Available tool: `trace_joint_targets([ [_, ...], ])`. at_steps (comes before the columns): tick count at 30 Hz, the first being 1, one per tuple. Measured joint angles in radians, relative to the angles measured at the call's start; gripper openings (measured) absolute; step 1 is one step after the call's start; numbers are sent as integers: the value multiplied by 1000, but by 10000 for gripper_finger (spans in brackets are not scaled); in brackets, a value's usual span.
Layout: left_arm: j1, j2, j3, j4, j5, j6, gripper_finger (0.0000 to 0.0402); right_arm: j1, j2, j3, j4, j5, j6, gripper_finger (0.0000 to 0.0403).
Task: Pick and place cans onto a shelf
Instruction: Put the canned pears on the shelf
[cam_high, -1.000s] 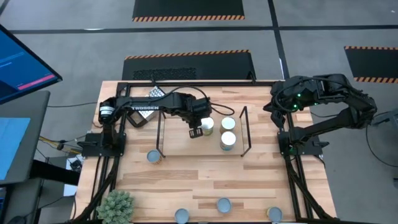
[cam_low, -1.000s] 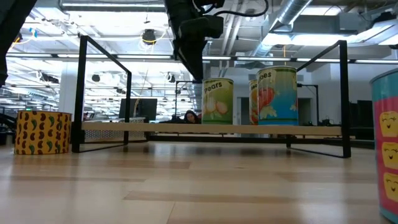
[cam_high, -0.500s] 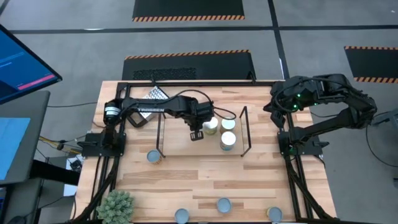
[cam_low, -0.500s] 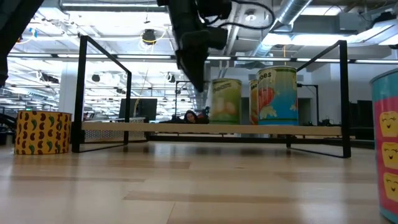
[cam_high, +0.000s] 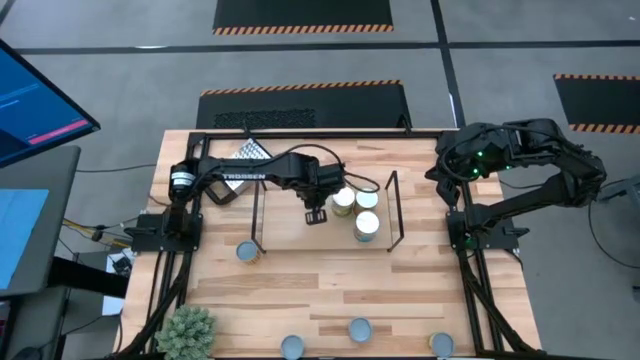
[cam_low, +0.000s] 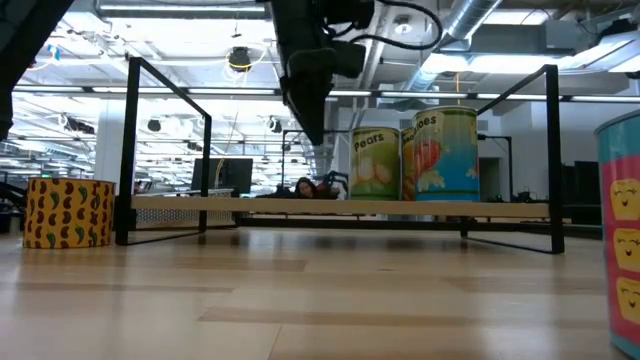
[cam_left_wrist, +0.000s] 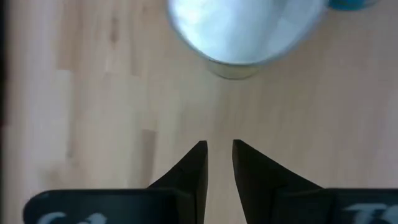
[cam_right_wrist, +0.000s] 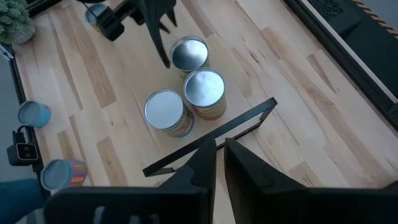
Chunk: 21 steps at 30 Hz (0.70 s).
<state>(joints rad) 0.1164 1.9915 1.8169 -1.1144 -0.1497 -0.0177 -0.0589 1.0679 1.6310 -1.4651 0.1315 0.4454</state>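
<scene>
The shelf, a black wire frame over a light wood board, carries three cans. A green "Pears" can stands next to two others. My left gripper is slightly open and points down at the shelf board, just left of the pears can. In the left wrist view its fingertips stand clear of the can's lid. My right gripper is slightly open and waits high at the table's far right.
Several more cans stand on the table: one left of the shelf and three along the near edge. A small plant is at the near left. A metal grater lies at the far edge.
The pears can has slid along the shelf board toward the table's right and now stands close beside the other two cans. My left gripper has gone down a little beside it, still pointing down.
</scene>
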Motion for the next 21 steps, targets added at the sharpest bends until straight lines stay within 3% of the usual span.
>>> trace_joint_targets([
  [3,7,0,57,2,-62,7,63,0,0,0,0,0,0,59],
  [9,10,-1,147,42,-57,60,63,0,0,0,0,0,0,59],
  [16,0,33,158,177,67,66,63,0,0,0,0,0,0,59],
  [21,-24,69,158,192,74,68,63,0,0,0,-1,0,0,59],
])
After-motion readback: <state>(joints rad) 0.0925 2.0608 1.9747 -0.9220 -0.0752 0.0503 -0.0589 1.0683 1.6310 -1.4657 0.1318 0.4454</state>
